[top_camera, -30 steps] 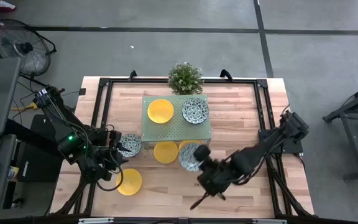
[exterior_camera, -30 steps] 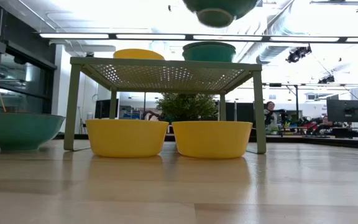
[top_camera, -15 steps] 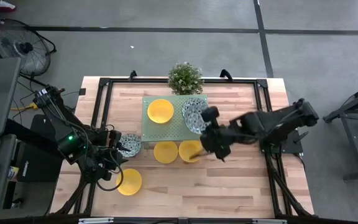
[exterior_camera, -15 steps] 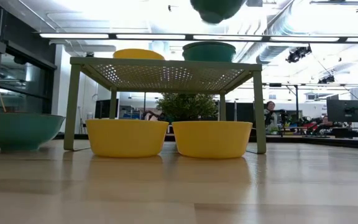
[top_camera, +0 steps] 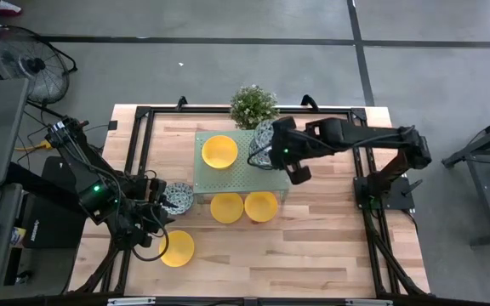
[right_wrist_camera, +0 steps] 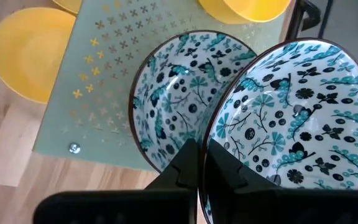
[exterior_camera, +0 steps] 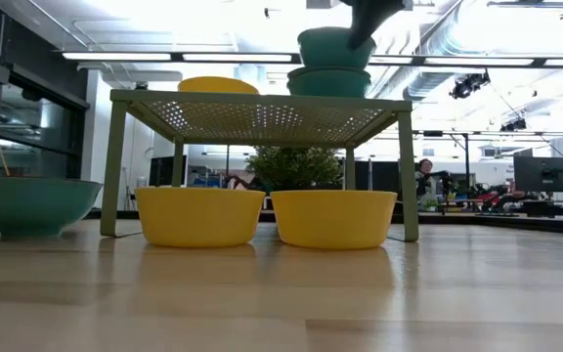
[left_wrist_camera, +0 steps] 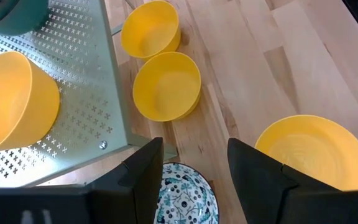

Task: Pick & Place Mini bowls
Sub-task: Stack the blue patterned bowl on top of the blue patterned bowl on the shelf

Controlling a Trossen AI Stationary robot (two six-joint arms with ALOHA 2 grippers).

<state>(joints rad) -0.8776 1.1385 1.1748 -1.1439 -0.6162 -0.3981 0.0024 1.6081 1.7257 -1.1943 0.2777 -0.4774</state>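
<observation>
My right gripper [right_wrist_camera: 201, 158] reaches over the green perforated shelf [top_camera: 228, 176], shut on a blue-green patterned mini bowl [right_wrist_camera: 297, 118]. That bowl hangs right over a second patterned bowl [right_wrist_camera: 173, 93] standing on the shelf, beside a yellow bowl [top_camera: 219, 151]. In the low view the held bowl [exterior_camera: 335, 47] sits at the lower bowl's [exterior_camera: 328, 81] rim. Two yellow bowls [top_camera: 226, 206] [top_camera: 260, 206] stand on the table under the shelf's near edge. My left gripper [left_wrist_camera: 194, 162] is open above a third patterned bowl [left_wrist_camera: 185, 198]; another yellow bowl [top_camera: 177, 248] lies near it. My right gripper pinches the held bowl's rim [right_wrist_camera: 211, 140] on the side nearest the wrist, one finger [right_wrist_camera: 229, 171] inside the bowl and one [right_wrist_camera: 179, 168] outside. The fingers come slanting down from the table's right. The bowl is tilted; whether it rests in the lower bowl I cannot tell.
A small green potted plant [top_camera: 253, 104] stands at the far edge behind the shelf. Black frame rails [top_camera: 360, 153] run along the table's sides. Bare wood lies at the right and near parts of the table. A fan [top_camera: 24, 55] stands on the floor at far left.
My right gripper carried the patterned bowl from the table's near middle toward the far edge, over the shelf. It raised the bowl a little on the way to the rim of the patterned bowl on the shelf.
</observation>
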